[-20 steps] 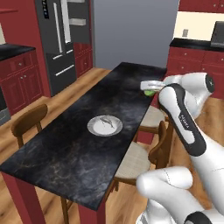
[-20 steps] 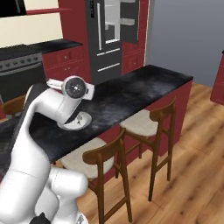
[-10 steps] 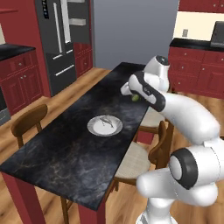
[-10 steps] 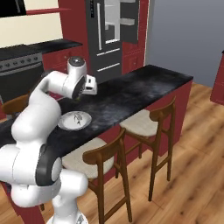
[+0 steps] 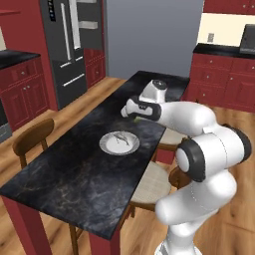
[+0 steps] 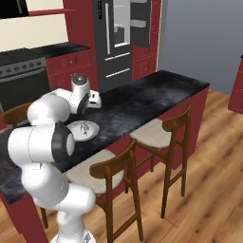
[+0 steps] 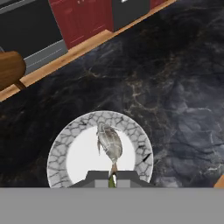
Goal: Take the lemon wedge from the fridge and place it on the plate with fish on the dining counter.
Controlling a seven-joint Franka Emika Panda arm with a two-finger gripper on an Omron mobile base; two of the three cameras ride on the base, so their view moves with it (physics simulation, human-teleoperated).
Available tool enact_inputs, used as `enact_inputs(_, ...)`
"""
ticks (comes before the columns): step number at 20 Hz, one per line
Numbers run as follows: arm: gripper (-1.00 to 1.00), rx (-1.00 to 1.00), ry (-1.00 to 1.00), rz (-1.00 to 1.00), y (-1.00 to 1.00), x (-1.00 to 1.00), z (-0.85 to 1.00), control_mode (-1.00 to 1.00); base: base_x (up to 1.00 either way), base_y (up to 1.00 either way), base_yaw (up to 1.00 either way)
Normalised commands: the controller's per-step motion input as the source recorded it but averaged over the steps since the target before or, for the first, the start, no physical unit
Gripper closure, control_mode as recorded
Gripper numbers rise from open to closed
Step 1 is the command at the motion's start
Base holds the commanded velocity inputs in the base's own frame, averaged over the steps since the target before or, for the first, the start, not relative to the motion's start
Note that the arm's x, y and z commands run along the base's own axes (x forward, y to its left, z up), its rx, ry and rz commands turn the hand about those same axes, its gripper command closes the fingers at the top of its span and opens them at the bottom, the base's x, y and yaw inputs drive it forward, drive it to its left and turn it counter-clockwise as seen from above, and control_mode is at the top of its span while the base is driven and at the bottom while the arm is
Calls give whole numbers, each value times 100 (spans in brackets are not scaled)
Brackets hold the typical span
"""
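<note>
Tabletop (image 5: 74, 164): long black slab with pale marbled veining, set on a red base, running lengthwise away from the robot toward the fridge end of the room. Surface glossy, edges straight, corners square.

Item lying directly on it: one plate with fish (image 5: 119, 143), round, shallow, white-grey with a crackled rim, placed about midway along the tabletop's length and nearer the long edge where the stools stand than the opposite long edge. In the hand view the plate (image 7: 61, 148) sits flat on the dark marble, with a small pale greyish fish (image 7: 109, 143) lying at its middle, lengthwise across the plate's well.
</note>
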Motion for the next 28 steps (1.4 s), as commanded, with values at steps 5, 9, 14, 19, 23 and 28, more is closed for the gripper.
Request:
enact_inputs(5, 100, 12, 2, 0, 53, 14, -39, -100, 0, 0, 0)
enact_inputs(9, 100, 1, 9, 0, 63, 0, -44, -100, 0, 0, 0)
enact_inputs(14, 100, -3, 14, 0, 25, 3, -53, -100, 0, 0, 0)
enact_inputs(19, 100, 0, 5, 0, 19, 15, -55, -100, 0, 0, 0)
enact_inputs(23, 100, 0, 2, 0, 16, 30, -36, -100, 0, 0, 0)
enact_inputs(28, 100, 0, 0, 0, 9, 25, -24, -100, 0, 0, 0)
